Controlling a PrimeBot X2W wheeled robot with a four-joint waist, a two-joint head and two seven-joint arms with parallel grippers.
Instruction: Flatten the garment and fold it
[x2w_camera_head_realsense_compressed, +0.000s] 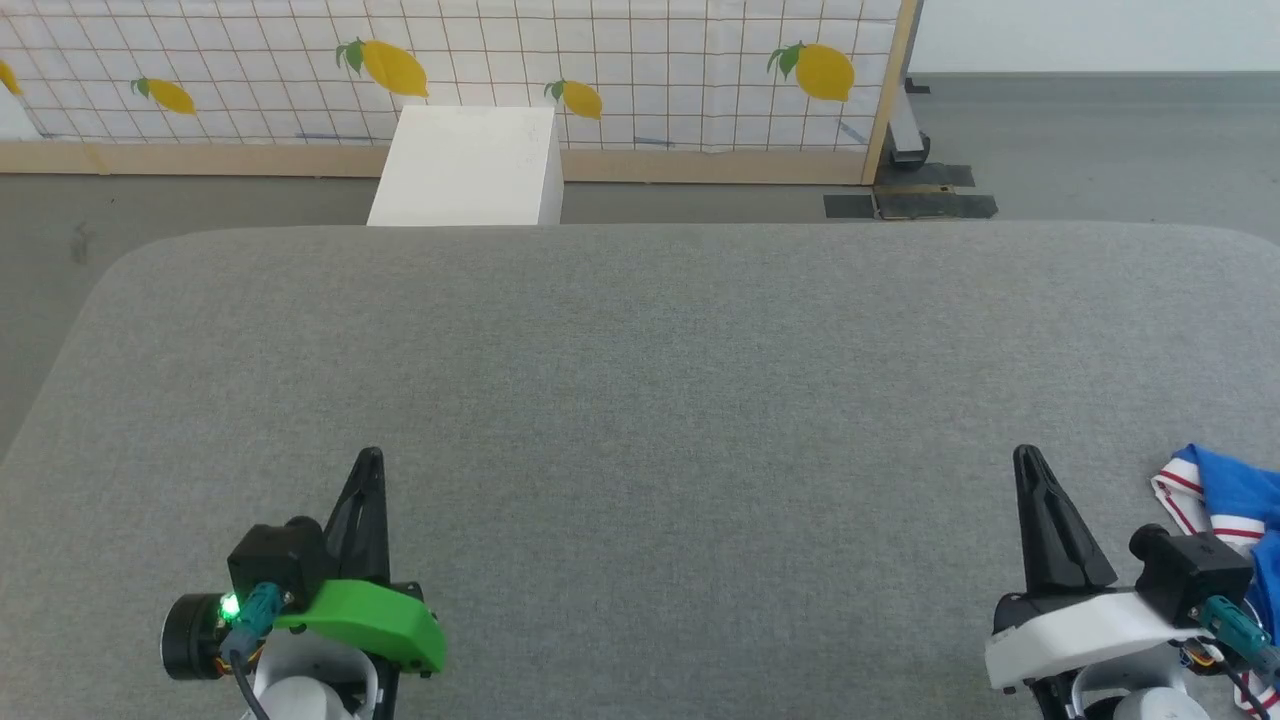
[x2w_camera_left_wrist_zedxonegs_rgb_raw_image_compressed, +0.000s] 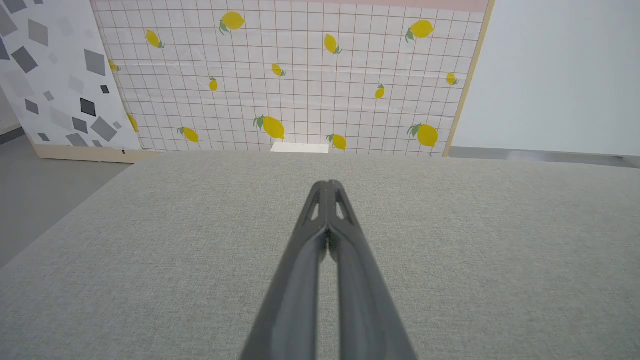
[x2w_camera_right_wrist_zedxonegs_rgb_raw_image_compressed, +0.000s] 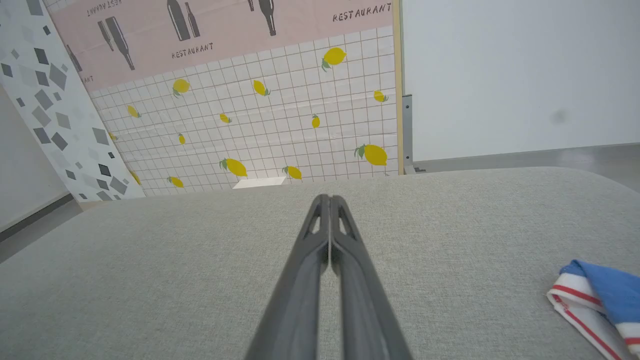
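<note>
Over on the grey table (x2w_camera_head_realsense_compressed: 640, 380), beside my clenched, empty right gripper (x2w_camera_head_realsense_compressed: 1027, 458), the garment (x2w_camera_head_realsense_compressed: 1235, 495) lies bunched; my left gripper (x2w_camera_head_realsense_compressed: 370, 460) is clenched empty too, so I judge flattening and folding remain.

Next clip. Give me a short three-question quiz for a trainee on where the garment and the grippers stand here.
1. Fill the gap: the left gripper and right gripper both have their jaws ____.
2. True or false: the garment lies spread flat in the middle of the grey surface.
3. Which is closer to the garment? A: left gripper. B: right gripper. C: both equally.
Key: 1 shut. 2 false, it lies bunched at the grey surface's right side. 3 B.
</note>
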